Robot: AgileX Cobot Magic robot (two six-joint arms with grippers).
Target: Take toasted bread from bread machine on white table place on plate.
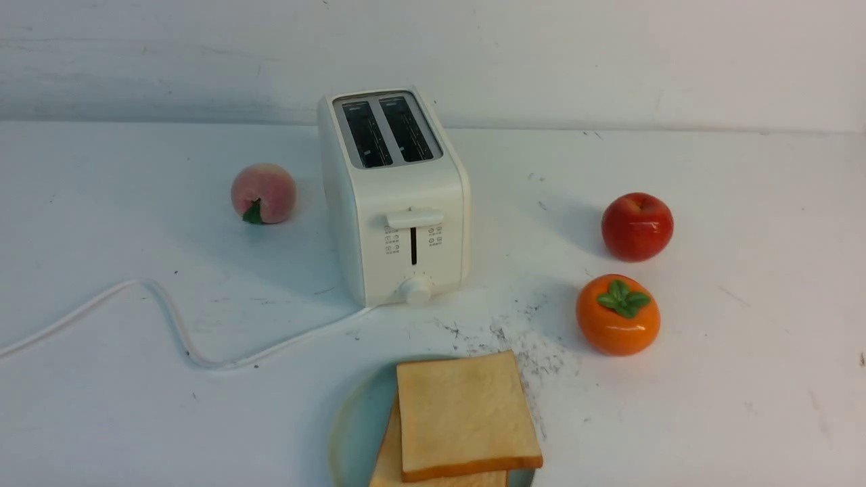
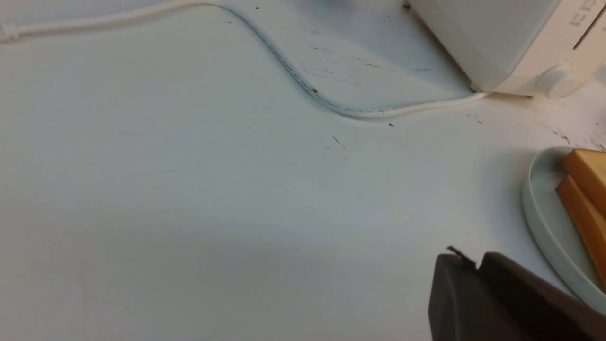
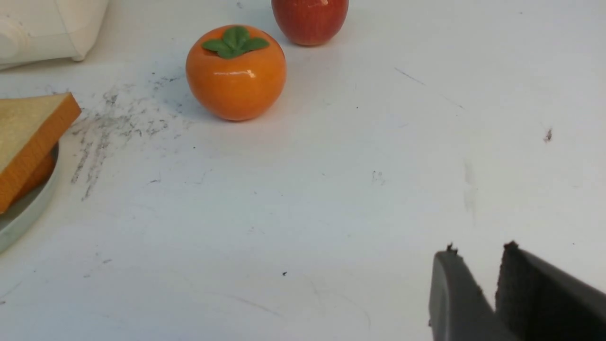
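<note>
The bread machine (image 1: 396, 203) stands mid-table on the white table (image 1: 744, 379), and both its slots look empty. Two slices of toasted bread are stacked on the plate (image 1: 353, 433) at the near edge: the top slice (image 1: 467, 412) lies over the lower one (image 1: 387, 468). Neither gripper shows in the front view. In the left wrist view my left gripper (image 2: 473, 261) hovers over bare table beside the plate (image 2: 539, 213), its fingers pressed together and holding nothing. In the right wrist view my right gripper (image 3: 478, 251) is open by a narrow gap, empty, with the toasted bread (image 3: 28, 128) off to one side.
A peach (image 1: 263, 193) sits left of the bread machine. A red apple (image 1: 637, 226) and an orange persimmon (image 1: 618, 314) lie to its right. The white cord (image 1: 169, 318) snakes across the left of the table. Dark scuffs (image 1: 528, 345) mark the surface by the plate.
</note>
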